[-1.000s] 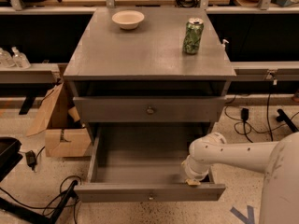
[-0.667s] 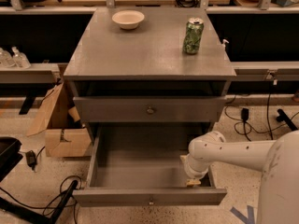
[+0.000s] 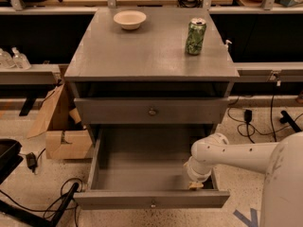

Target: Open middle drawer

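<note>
Standing open beneath the tabletop's point(image 3: 142, 56) front edge: middle drawer point(image 3: 142, 171), grey wood, drawn well out, interior bare, one small round knob point(image 3: 152, 204) centred on its front. Above it: closed grey drawer point(image 3: 113, 111) with a like knob point(image 3: 152, 111). Gripper point(image 3: 195, 185): lowered inside the middle drawer at its front right corner, just behind the front panel, on a white arm point(image 3: 236, 152) entering from the right; whether parted or closed cannot be told. Tabletop holdings: cream bowl point(image 3: 129, 19) at the far edge, left of centre; green drink can point(image 3: 195, 36), upright, near the right edge. Floor, left: open cardboard box point(image 3: 66, 143).
</note>
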Controlling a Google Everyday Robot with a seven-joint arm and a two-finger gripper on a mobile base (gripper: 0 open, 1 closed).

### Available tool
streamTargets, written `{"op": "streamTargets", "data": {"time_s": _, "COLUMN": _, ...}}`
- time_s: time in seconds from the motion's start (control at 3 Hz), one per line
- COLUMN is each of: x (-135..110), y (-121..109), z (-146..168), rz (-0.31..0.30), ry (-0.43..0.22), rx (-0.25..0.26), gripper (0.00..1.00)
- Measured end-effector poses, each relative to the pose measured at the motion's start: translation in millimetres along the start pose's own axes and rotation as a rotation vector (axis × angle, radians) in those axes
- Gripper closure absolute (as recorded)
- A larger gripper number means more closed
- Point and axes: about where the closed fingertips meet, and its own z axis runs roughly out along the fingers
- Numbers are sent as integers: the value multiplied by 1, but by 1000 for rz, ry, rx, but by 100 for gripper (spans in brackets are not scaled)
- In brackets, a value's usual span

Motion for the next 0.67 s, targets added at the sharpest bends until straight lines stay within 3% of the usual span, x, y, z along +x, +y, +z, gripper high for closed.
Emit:
{"op": "streamTargets", "data": {"time_s": 0.33, "x": 0, "y": 1, "z": 2, "rz": 0, "ry": 0, "rx": -3, "gripper": 47}}
{"op": "streamTargets", "data": {"time_s": 0.67, "x": 3, "y": 0, "z": -30, "rz": -39, "ry": 29, "rx": 9, "gripper": 78}}
